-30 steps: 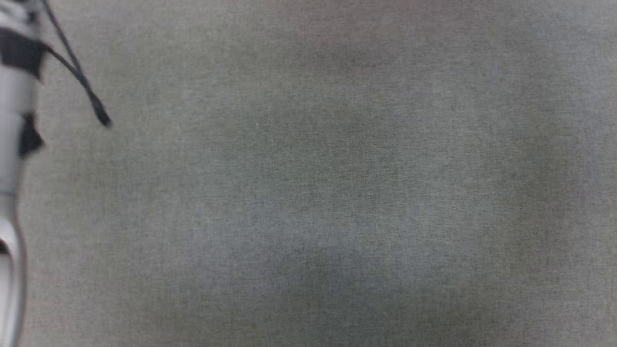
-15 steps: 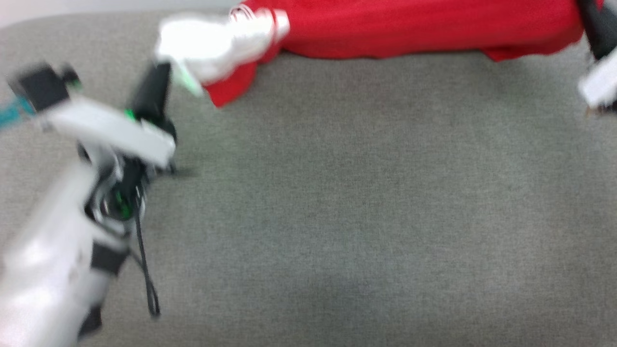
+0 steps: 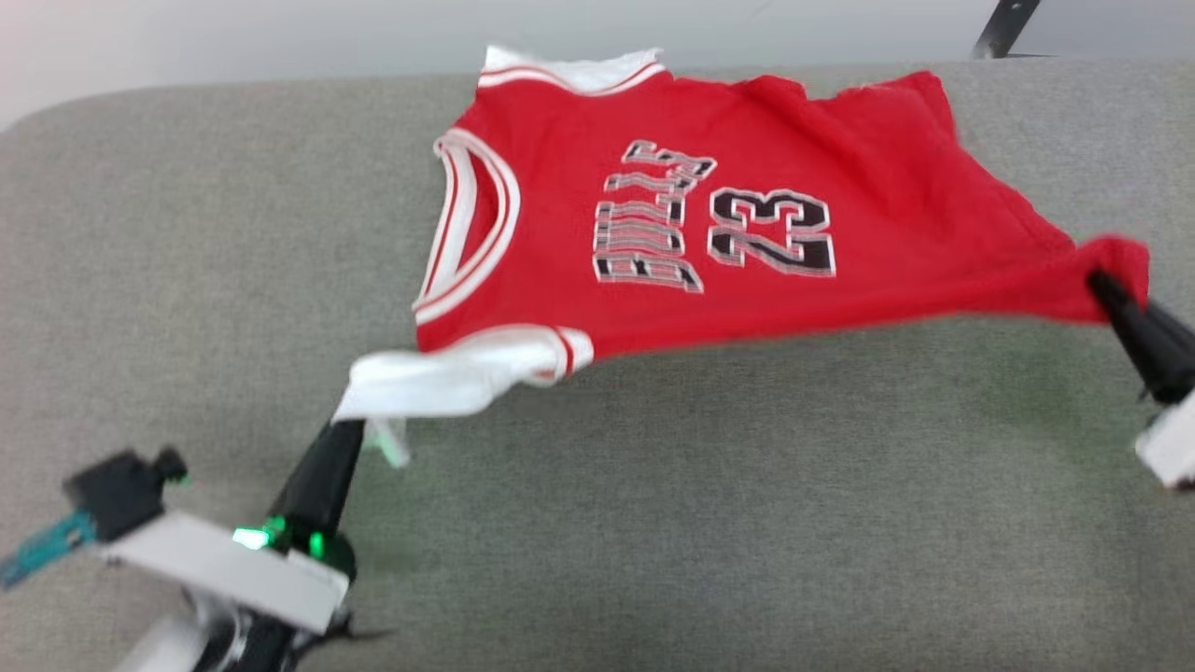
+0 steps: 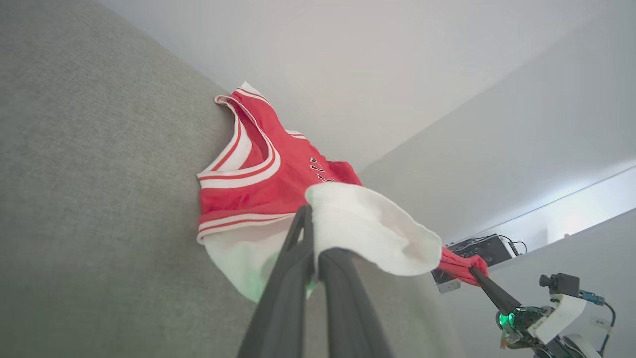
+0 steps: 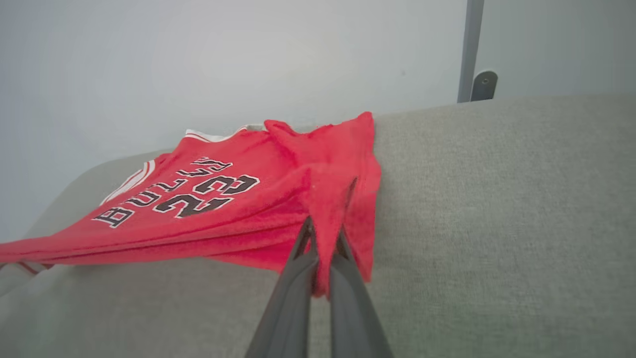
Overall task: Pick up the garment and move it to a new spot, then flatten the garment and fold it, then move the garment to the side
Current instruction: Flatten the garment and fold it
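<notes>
The garment (image 3: 691, 224) is a red shirt with white sleeves, striped trim and the number 23, spread across the far half of the grey table (image 3: 653, 523). My left gripper (image 3: 347, 427) is shut on its white near sleeve (image 4: 367, 223), which is lifted off the surface. At the right, my right gripper (image 3: 1102, 283) is shut on the red hem corner (image 5: 323, 214), also raised. The cloth (image 5: 223, 199) sags between the two grips, and its far edge rests on the table. In the left wrist view my left gripper (image 4: 310, 219) pinches the sleeve's edge.
The grey fabric-covered table ends in a rounded far-left corner (image 3: 56, 112) against a pale wall. A dark metal post (image 3: 1004, 28) rises behind the far right edge. Open grey surface lies between my arms and the near edge.
The head camera has swung up, bringing the whole garment and both grippers into view. Both grips on the cloth hold as before.
</notes>
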Tool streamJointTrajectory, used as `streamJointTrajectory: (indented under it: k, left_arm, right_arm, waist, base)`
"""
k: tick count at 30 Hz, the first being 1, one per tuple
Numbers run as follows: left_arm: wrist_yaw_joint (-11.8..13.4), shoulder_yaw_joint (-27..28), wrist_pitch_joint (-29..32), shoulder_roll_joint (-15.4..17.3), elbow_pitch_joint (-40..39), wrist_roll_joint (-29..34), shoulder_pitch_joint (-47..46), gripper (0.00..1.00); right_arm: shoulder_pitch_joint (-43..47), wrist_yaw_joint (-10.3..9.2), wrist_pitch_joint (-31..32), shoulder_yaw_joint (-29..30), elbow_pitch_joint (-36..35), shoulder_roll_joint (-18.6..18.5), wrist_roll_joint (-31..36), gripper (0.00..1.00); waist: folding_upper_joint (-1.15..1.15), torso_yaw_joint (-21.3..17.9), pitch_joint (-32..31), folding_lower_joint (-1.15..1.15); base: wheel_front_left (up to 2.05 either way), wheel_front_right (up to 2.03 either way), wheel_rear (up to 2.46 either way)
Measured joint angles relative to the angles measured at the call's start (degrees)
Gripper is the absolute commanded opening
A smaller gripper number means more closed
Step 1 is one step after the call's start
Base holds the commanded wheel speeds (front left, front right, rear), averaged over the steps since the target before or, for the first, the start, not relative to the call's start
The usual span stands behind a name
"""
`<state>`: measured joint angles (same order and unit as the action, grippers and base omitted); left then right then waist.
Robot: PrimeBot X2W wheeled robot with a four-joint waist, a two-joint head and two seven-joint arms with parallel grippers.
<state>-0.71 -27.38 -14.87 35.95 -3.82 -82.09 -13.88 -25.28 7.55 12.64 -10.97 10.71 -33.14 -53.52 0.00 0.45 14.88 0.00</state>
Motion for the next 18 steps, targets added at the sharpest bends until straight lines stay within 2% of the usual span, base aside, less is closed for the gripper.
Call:
streamJointTrajectory:
  k: [6, 11, 14, 18]
  left_arm:
    - [4.5, 5.4, -0.1, 1.3, -12.2, 3.5, 12.0, 0.00]
    - [8.0, 7.4, -0.1, 2.9, -22.0, 6.3, 20.1, 0.00]
    - [8.8, 7.5, -0.1, 3.5, -25.7, 7.2, 20.9, 0.00]
    - [9.5, 7.2, 1.1, 3.8, -24.6, 8.8, 16.7, 0.00]
  right_arm:
    - [9.8, -0.01, 6.1, 6.3, -10.9, 1.0, 3.3, 0.00]
    - [16.5, -0.01, 11.3, 12.5, -18.4, 2.2, 4.4, 0.00]
    - [18.6, -0.01, 13.6, 15.5, -21.1, 3.7, 5.2, 0.00]
    - [18.6, -0.01, 16.0, 17.2, -21.9, 6.1, 6.3, 0.00]
  waist:
    - [0.00, -1.2, 0.1, 0.00]
    - [0.00, -1.7, 0.9, 0.00]
    - [0.00, -1.7, 1.5, 0.00]
    - [0.00, -1.5, 2.6, 0.00]
  base:
    - [0.00, 0.00, 0.00]
    - [0.00, 0.00, 0.00]
    - [0.00, 0.00, 0.00]
    - [0.00, 0.00, 0.00]
